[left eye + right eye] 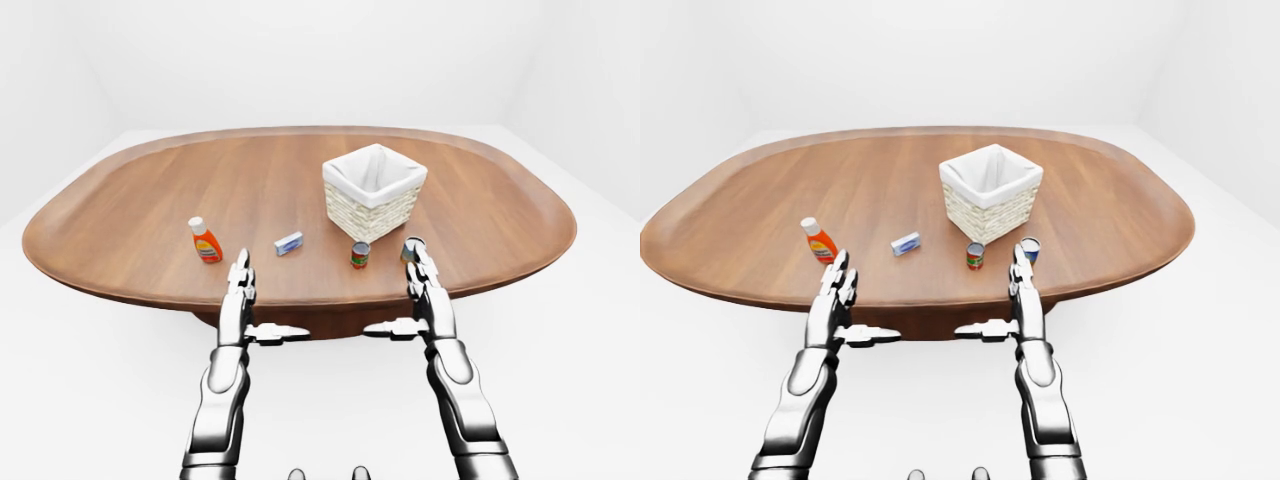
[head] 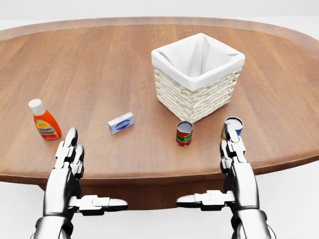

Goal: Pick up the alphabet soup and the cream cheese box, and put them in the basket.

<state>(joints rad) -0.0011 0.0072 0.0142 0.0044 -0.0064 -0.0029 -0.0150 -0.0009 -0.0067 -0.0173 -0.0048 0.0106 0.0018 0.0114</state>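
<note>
A can (image 2: 184, 133), red and green with a grey lid, stands upright on the wooden table (image 2: 99, 64), just below the basket in the head view. The cream cheese box (image 2: 120, 122), small and blue-white, lies flat to the can's left. The woven basket (image 2: 195, 99) with white lining stands at centre right, and nothing shows inside it. My left hand (image 2: 70, 155) hovers open at the table's near edge, below the box and to its left. My right hand (image 2: 234, 149) is open too, to the right of the red and green can, holding nothing.
An orange sauce bottle (image 2: 45, 122) with a white cap stands at the left, just above my left hand. The alphabet soup can (image 2: 233, 123) with a blue label sits right of the red and green can, partly hidden behind my right fingertips. White floor surrounds the oval table.
</note>
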